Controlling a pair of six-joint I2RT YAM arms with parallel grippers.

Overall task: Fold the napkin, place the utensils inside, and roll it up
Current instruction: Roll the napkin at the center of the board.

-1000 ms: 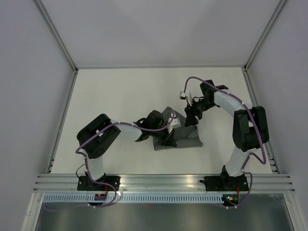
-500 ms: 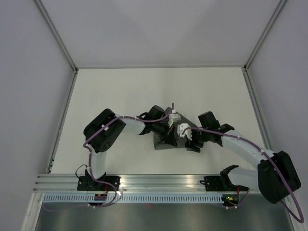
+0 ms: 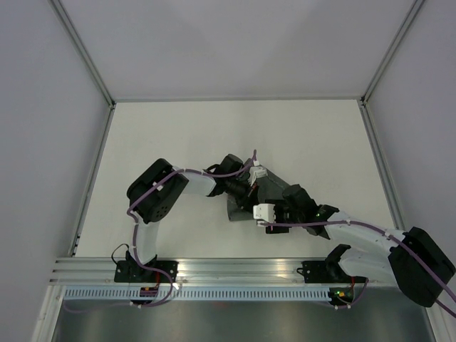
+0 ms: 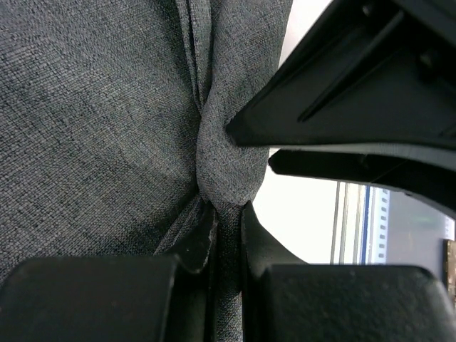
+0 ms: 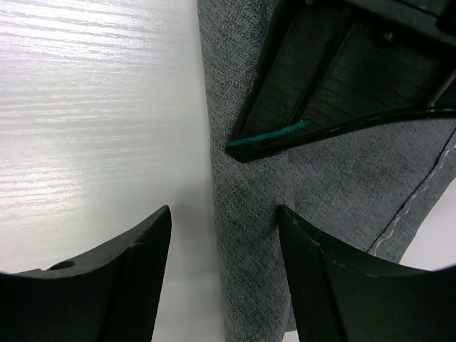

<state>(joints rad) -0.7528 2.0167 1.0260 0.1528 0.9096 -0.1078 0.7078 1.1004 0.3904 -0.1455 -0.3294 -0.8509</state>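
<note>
Napkin [image 4: 92,128] sits pinched in our left gripper [image 4: 228,217]; our right gripper [image 5: 223,221], arrived from far right, straddles its edge, spread wide and empty, ready to help fold.

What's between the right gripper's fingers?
The folded edge of the napkin and a strip of bare table; the right gripper stands open astride them. Shows in the right wrist view.

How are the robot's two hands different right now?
The left hand is shut, pinching a fold of the napkin. The right hand is open, straddling the napkin's edge without gripping it. The left hand reaches in from the left and the right hand from the near right. Both are black and at the napkin.
</note>
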